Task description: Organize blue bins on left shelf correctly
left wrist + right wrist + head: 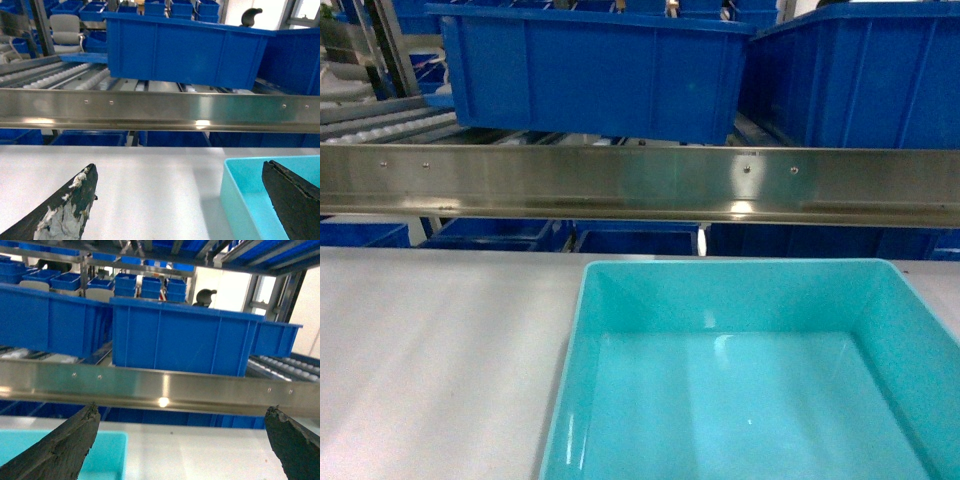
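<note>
We see the steel left shelf (pixel 640 185) holding royal-blue bins (pixel 590 70) on rollers. Below, an empty turquoise bin (pixel 750 380) sits on the pale bench (pixel 430 360). Only our wrist views show the left gripper (pixel 185 200) and right gripper (pixel 182 450), jaws spread wide, holding nothing.

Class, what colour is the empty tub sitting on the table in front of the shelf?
Light turquoise; the tub shows best in the head view.
</note>
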